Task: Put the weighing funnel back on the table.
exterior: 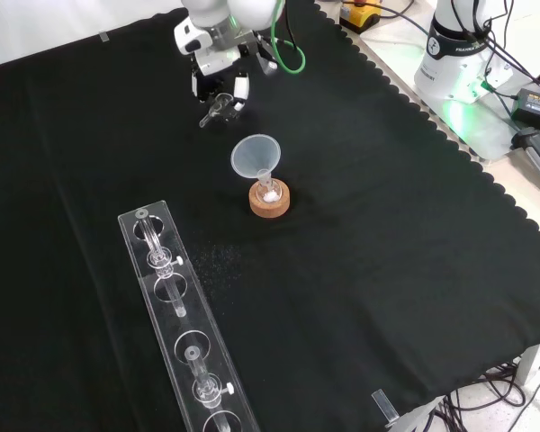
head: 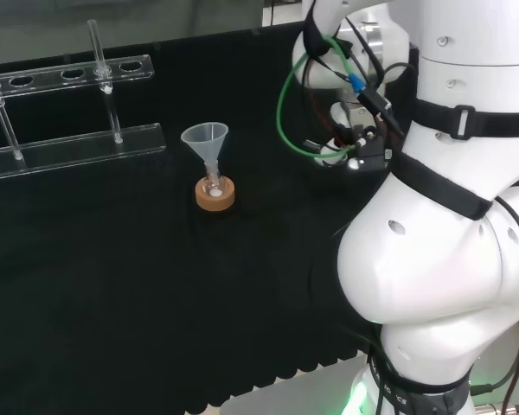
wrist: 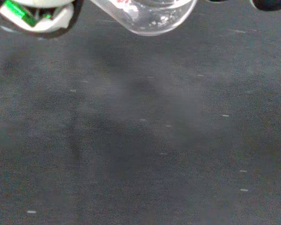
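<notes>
Hand (exterior: 218,67) curls its fingers round the weighing funnel (exterior: 214,110), over bare cloth (exterior: 369,270).
Front view: the piece hangs at the hand's 6 o'clock, long axis roughly 2-to-8; the big funnel (exterior: 256,155) stands apart at 5 o'clock.

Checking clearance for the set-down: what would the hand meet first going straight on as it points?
Likely the bare black cloth below the weighing funnel that the hand holds; the way there looks free, though depth is unclear.

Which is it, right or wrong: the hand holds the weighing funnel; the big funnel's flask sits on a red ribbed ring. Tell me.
Partly wrong: the front view shows the flask on a cork ring, not a red ribbed one. The hand does hold the weighing funnel.
</notes>
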Available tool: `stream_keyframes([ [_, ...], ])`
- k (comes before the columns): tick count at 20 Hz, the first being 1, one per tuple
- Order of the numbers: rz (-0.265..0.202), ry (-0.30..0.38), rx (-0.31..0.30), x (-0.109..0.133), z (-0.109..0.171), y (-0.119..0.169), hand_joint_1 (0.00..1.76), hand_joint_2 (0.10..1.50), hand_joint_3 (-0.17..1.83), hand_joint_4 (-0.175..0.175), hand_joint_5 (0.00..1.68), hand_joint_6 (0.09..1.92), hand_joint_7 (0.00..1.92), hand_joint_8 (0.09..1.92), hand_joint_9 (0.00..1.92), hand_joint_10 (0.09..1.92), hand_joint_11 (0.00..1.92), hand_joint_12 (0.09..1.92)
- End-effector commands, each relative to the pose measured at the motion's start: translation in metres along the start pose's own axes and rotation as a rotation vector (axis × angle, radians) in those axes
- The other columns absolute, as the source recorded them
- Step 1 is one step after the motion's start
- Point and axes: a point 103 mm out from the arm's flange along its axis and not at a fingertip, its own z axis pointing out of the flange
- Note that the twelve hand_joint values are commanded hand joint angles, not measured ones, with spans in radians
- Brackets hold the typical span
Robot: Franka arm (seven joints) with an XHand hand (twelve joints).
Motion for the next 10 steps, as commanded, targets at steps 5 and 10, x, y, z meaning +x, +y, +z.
stream_keyframes([
  [5, -0.002, 0.037, 0.002, -0.0571, 0.0095, 0.0046, 1.21, 0.52, 0.86, -0.175, 1.36, 0.61, 1.71, 0.39, 1.75, 0.09, 1.63, 0.62],
  [10, -0.028, 0.063, 0.009, -0.0543, 0.0108, 0.0079, 1.21, 0.52, 0.86, -0.175, 1.36, 0.61, 1.71, 0.38, 1.75, 0.09, 1.63, 0.63],
])
